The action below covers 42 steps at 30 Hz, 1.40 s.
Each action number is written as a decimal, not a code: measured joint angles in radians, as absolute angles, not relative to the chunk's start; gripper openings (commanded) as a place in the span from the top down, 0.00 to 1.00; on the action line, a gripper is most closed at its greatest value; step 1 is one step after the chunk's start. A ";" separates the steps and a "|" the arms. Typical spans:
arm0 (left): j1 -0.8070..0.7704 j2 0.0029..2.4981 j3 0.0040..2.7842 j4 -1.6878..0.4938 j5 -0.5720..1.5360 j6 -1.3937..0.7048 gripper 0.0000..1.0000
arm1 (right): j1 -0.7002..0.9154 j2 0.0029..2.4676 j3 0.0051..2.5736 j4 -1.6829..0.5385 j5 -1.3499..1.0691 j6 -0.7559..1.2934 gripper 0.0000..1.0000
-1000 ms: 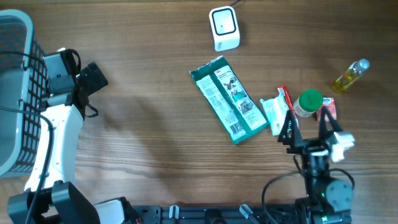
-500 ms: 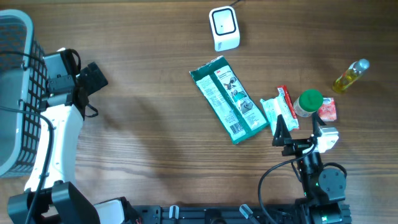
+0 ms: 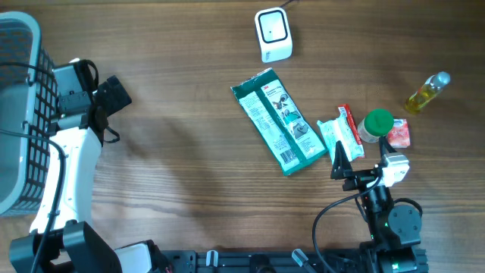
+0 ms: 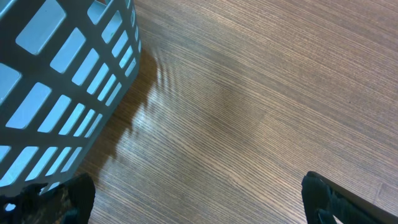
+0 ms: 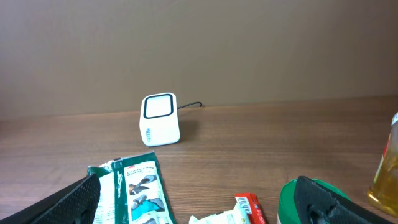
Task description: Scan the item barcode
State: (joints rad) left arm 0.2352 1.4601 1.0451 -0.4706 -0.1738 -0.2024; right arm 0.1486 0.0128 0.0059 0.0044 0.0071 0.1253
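Note:
The white barcode scanner (image 3: 273, 34) stands at the back of the table, its window facing me in the right wrist view (image 5: 160, 118). A green flat packet (image 3: 279, 121) lies mid-table, also seen as the packet (image 5: 134, 186). To its right lie a white-and-red snack wrapper (image 3: 341, 135), a green-lidded jar (image 3: 376, 125) and a small red packet (image 3: 399, 134). My right gripper (image 3: 364, 165) is open and empty just in front of the wrapper and jar (image 5: 196, 208). My left gripper (image 3: 114, 92) is open over bare wood far left (image 4: 199, 202).
A grey lattice basket (image 3: 19, 114) stands at the left edge, close beside the left gripper, its wall (image 4: 56, 81) filling the left wrist view's corner. A small bottle of yellow liquid (image 3: 427, 92) lies at the far right.
The right arm has shifted slightly left in front of the jar and wrapper, then settled. The left arm has not moved.

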 measured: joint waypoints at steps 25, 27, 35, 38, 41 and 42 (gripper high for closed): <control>0.236 0.751 1.045 -0.567 -0.171 -0.202 0.00 | 0.149 0.013 0.006 0.004 0.003 0.125 0.00; 0.236 0.601 1.048 -0.569 -0.171 -0.202 0.00 | 0.149 0.013 0.006 0.004 0.003 0.125 0.00; 0.174 0.336 1.048 -0.730 -0.171 -0.202 0.00 | 0.149 0.013 0.006 0.004 0.000 0.125 0.00; 0.134 0.252 1.047 -0.853 -0.171 -0.202 0.00 | 0.149 0.013 0.006 0.003 0.000 0.125 0.00; 0.122 0.200 1.023 -0.913 -0.181 -0.202 0.00 | 0.149 0.013 0.006 0.003 0.000 0.125 0.00; 0.114 0.177 0.996 -0.897 -0.183 -0.202 0.00 | 0.149 0.013 0.006 0.004 0.000 0.125 0.00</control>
